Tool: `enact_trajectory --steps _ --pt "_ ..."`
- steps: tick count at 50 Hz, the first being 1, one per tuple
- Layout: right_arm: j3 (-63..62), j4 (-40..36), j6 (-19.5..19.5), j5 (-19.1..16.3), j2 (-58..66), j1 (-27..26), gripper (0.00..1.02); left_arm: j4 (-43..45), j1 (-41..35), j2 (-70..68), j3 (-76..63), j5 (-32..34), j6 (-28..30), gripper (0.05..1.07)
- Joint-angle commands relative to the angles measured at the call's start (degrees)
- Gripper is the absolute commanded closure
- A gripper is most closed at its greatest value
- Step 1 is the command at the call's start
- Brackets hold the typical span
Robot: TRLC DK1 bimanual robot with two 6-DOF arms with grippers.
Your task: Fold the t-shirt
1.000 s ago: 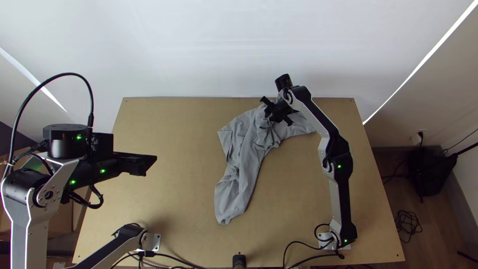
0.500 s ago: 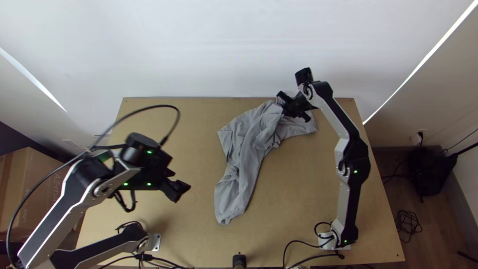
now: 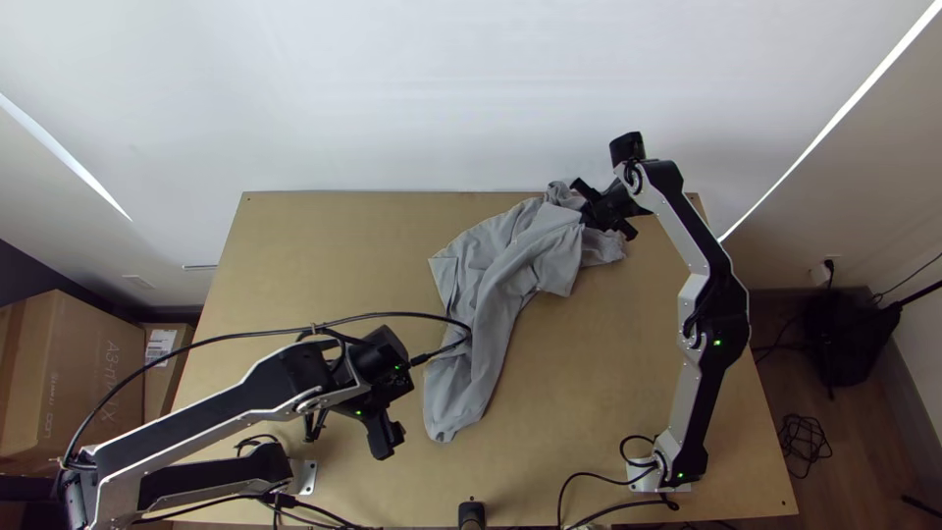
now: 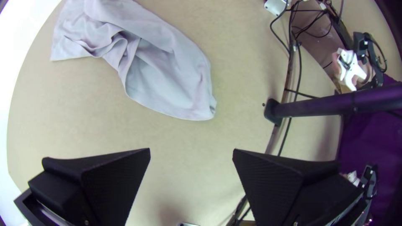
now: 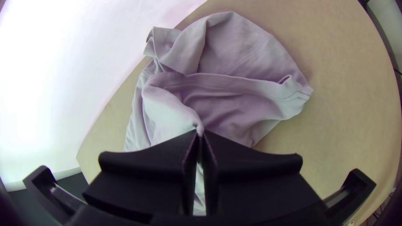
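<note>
I judge this to be early in the job: the t-shirt (image 3: 496, 285) lies bunched and creased on the counter (image 3: 324, 255), running from beside the far edge down toward the near side, and I can make out no neat fold in it. What I do have is one hold. On my right gripper (image 5: 200, 133) the jaws are closed together on a pinch of the cloth, up at the shirt's far end, with loose layers rumpled around it; I can't tell which part of the garment that is. On my left gripper (image 4: 191, 149) the jaws stand wide apart with nothing between them, off to the side of the shirt's narrow near end. As I read it, nearly everything is left: I'd want to open the shirt out, flatten it and square it up, probably with a second grip from the left, before any sleeve or body fold can count.
</note>
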Motion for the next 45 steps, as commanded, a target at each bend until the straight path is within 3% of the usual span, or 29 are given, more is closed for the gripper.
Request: enact_trajectory --steps 1,13,22,45 --pt "-0.85 -0.3 -0.49 0.88 -2.49 -0.42 1.0 2.9 -1.34 1.5 -3.62 -0.37 1.95 0.16" --pt "-1.55 -0.03 -0.49 2.2 -2.49 -0.68 1.0 14.94 -4.94 5.72 -7.31 0.34 -1.74 0.16" --pt "-1.64 0.23 -0.4 2.55 -2.4 -0.51 1.0 19.16 -7.41 7.39 -8.89 3.06 -3.67 0.16" --pt "-1.81 0.58 -0.4 2.9 -3.8 -0.51 1.0 31.03 -10.57 14.25 -14.34 2.27 -6.31 0.16"
